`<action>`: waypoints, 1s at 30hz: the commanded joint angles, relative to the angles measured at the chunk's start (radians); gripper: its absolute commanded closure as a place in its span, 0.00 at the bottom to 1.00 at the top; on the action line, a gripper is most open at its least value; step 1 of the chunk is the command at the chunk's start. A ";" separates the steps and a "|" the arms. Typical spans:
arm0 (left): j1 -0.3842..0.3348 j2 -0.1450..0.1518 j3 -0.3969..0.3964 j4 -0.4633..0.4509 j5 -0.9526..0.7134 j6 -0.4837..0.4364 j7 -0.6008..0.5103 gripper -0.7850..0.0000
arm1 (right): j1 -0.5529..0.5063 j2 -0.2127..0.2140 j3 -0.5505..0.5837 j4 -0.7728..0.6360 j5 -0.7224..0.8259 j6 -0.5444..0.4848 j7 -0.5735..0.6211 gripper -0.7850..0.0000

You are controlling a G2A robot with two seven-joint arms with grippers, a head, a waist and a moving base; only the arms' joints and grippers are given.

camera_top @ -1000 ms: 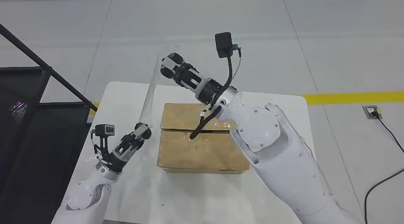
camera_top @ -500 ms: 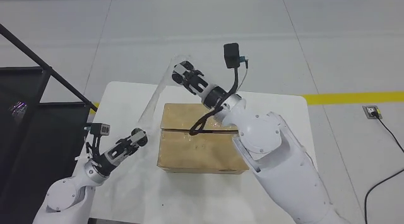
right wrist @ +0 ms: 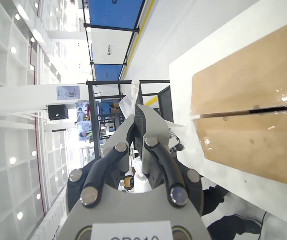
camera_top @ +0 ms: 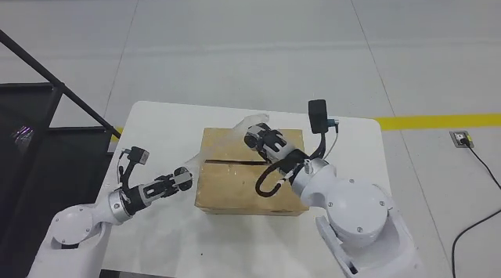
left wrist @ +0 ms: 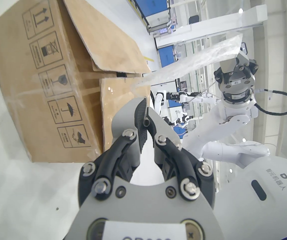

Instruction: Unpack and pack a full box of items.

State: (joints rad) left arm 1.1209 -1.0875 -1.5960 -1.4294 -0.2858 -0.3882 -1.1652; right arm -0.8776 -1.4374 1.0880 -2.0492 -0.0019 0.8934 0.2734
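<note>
A brown cardboard box (camera_top: 250, 180) stands in the middle of the white table (camera_top: 156, 125), its top flaps down with a dark seam between them. A clear plastic strip (camera_top: 223, 139) runs from the box's left side up over its far edge. My left gripper (camera_top: 185, 179) sits beside the box's left side, shut on the strip's lower end (left wrist: 143, 83). My right gripper (camera_top: 256, 134) hovers over the box's far top edge, shut on the other end (right wrist: 131, 96). The left wrist view takes in the box (left wrist: 58, 76) and the right gripper (left wrist: 234, 72) farther off.
A black metal frame (camera_top: 47, 117) stands off the table's left side. The table's right part (camera_top: 360, 145) and front left corner (camera_top: 156, 239) are bare. The box's top (right wrist: 246, 116) lies below the right gripper (right wrist: 136, 112).
The right gripper has come down from high behind the table to just above the box's far edge, bringing the strip down. The left gripper has shifted nearer the box's left side.
</note>
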 commanded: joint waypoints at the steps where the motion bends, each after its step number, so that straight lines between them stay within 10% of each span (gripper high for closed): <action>1: -0.003 0.004 -0.010 0.006 0.007 0.007 0.001 1.00 | 0.001 0.000 0.000 0.001 0.000 -0.005 0.000 1.00; 16: -0.017 0.007 -0.002 -0.010 0.037 0.013 0.034 1.00 | -0.006 -0.007 0.013 0.033 0.055 0.020 -0.013 1.00; 30: -0.225 0.054 0.019 0.117 0.183 -0.004 -0.262 1.00 | -0.067 -0.012 0.112 0.064 0.376 0.119 -0.120 1.00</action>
State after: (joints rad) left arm 0.9119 -1.0360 -1.5851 -1.3260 -0.0926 -0.3862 -1.3894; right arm -0.9338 -1.4499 1.1945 -1.9847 0.3450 1.0122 0.1857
